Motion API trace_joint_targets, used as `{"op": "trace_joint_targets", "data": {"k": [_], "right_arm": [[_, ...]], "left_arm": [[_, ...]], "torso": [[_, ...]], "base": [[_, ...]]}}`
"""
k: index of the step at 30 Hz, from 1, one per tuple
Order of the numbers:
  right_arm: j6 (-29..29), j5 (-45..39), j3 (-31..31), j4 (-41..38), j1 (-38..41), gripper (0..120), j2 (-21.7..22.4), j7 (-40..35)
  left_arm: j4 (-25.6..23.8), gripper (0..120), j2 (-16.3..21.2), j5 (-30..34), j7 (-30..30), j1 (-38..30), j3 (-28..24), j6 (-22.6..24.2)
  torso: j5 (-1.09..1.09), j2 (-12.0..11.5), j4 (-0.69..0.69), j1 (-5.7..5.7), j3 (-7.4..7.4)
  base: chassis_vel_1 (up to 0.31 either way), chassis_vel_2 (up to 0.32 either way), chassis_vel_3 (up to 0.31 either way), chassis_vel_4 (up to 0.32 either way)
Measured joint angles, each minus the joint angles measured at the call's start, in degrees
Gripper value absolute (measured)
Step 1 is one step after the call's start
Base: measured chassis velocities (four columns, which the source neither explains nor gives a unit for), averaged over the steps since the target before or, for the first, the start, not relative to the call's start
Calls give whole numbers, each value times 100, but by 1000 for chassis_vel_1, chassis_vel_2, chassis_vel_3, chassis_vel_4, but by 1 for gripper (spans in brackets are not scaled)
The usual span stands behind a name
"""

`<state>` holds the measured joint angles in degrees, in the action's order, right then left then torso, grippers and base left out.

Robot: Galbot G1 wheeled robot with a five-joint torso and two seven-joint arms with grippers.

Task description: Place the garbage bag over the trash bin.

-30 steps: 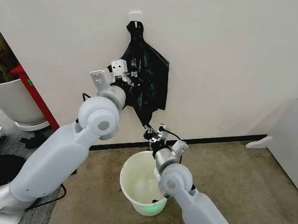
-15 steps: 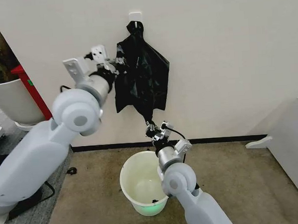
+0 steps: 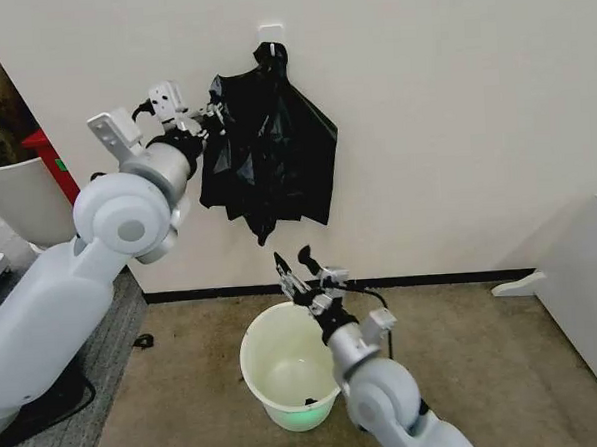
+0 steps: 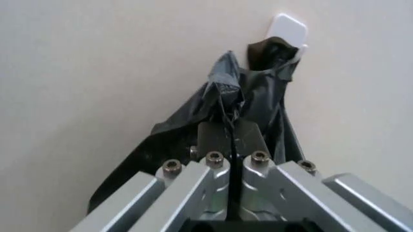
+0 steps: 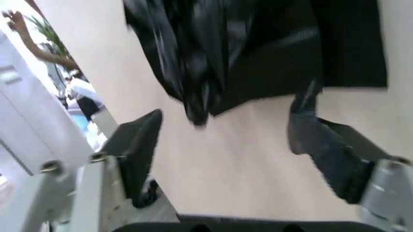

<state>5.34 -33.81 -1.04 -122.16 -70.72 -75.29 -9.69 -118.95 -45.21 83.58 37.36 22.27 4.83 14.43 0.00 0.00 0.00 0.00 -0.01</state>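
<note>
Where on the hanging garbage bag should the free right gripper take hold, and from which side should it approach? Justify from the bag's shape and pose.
Probably the drooping lower tip of the garbage bag, approached from below. The bag hangs from the wall hook, and the left gripper already pinches its upper left edge. The open right gripper sits under the tip, above the trash bin, and the tip narrows to a graspable point.
</note>
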Motion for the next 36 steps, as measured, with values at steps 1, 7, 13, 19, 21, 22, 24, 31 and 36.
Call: {"op": "trace_joint_targets", "data": {"k": [1,7,13,19,21,22,24,31,36], "right_arm": [[71,-111,-98,-95,43,81,51,-33],[509,-619,-342,-201,905,99,365,-671],[910,-957,-257,79,1930,100,381,-1349],[1224,-1192,79,325,2848,100,178,-1951],[1390,-1254,210,377,3078,100,112,-2174],[1437,-1268,267,383,3149,100,91,-2256],[1565,-1282,438,385,3313,98,38,-2503],[1746,-1603,813,419,3678,84,-164,-3055],[1784,-1862,972,600,3928,79,-353,-3384]], "left_arm": [[5,0,14,56,-21,31,37,-18],[-44,0,157,282,-240,296,238,-104],[-104,0,312,343,-386,424,307,-163],[-138,0,403,366,-402,428,299,-196],[-163,0,432,377,-396,428,300,-199],[-172,0,440,379,-394,428,301,-200],[-197,0,456,380,-391,441,308,-202],[-251,0,523,380,-415,550,413,-208],[-294,0,582,365,-487,673,551,-208]], "torso": [[0,0,-1,0,0],[-2,0,1,0,1],[0,0,0,0,1],[-1,0,2,0,1],[-1,0,1,0,1],[-1,0,0,0,1],[-1,0,0,0,1],[-1,0,-1,0,1],[-2,0,2,0,1]], "base": [[0,0,0,0],[0,0,0,0],[0,0,0,0],[0,0,0,0],[0,0,0,0],[0,0,0,0],[0,0,0,0],[0,0,0,0],[0,0,0,0]]}}
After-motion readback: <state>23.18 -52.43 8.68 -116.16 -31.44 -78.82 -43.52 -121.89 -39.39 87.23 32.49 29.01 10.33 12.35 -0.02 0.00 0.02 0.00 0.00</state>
